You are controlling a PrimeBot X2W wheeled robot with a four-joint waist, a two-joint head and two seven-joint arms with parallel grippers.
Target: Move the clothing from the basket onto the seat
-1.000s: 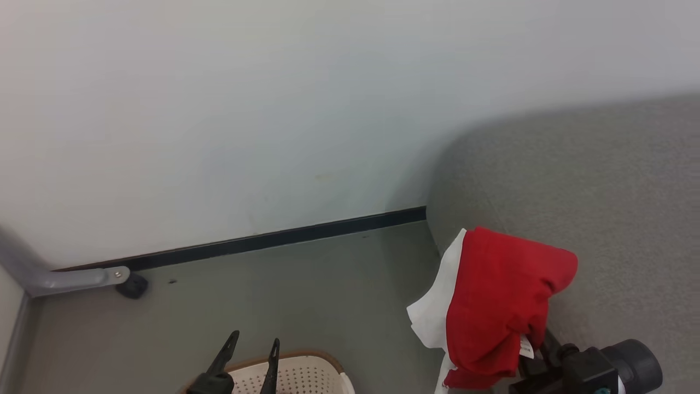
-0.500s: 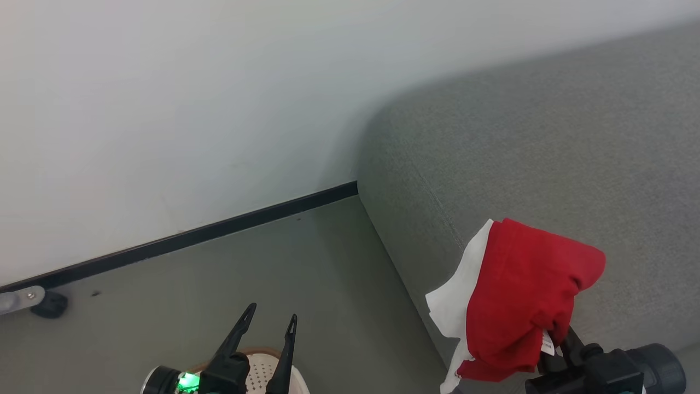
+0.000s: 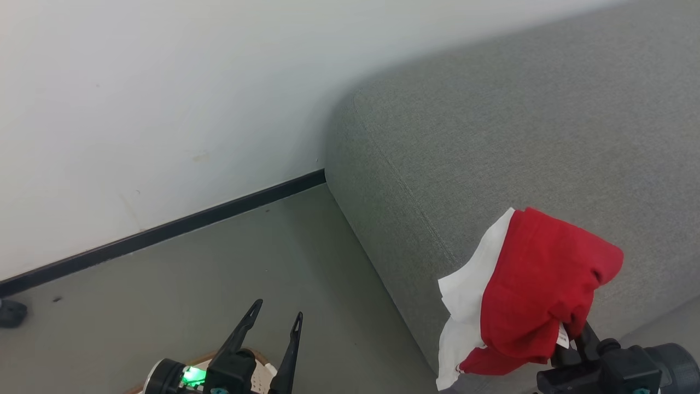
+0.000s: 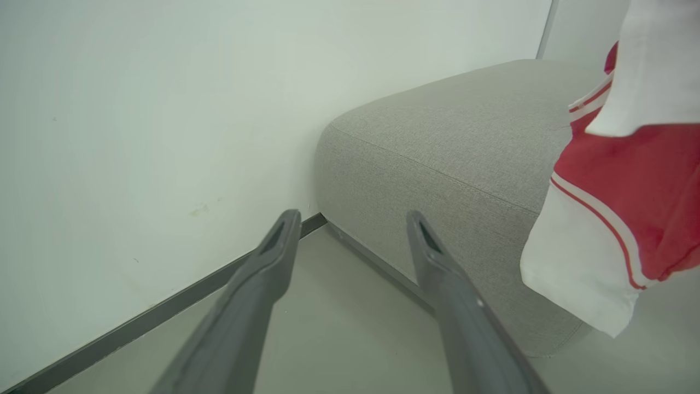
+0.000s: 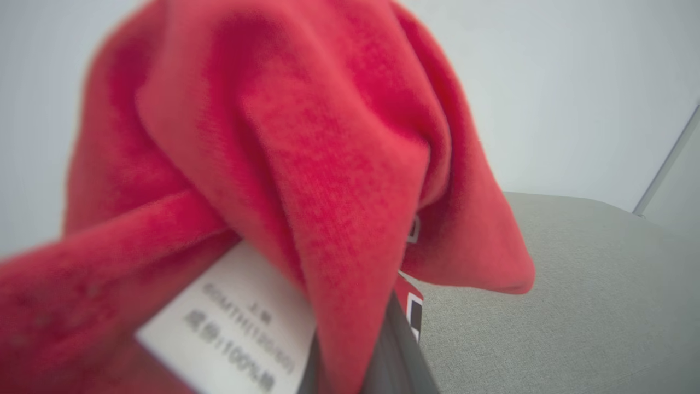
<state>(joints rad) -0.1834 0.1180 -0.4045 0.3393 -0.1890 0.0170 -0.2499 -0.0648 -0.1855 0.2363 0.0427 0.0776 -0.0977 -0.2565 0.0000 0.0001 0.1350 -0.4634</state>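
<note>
My right gripper is at the lower right of the head view, shut on a bunch of red clothing with a white panel. The garment hangs in the air over the front edge of the grey seat. In the right wrist view the red clothing and its white tag drape over the fingers, with the seat behind. My left gripper is open and holds nothing, above a sliver of the cream basket. The left wrist view shows its spread fingers, the seat and the clothing.
A white wall with a dark skirting strip runs behind the grey floor, meeting the seat's left end. A small dark caster sits at the far left by the wall.
The head view has swung toward the seat, which takes up more of the picture, and the basket has slid almost out at the bottom. The right gripper still holds the red clothing.
</note>
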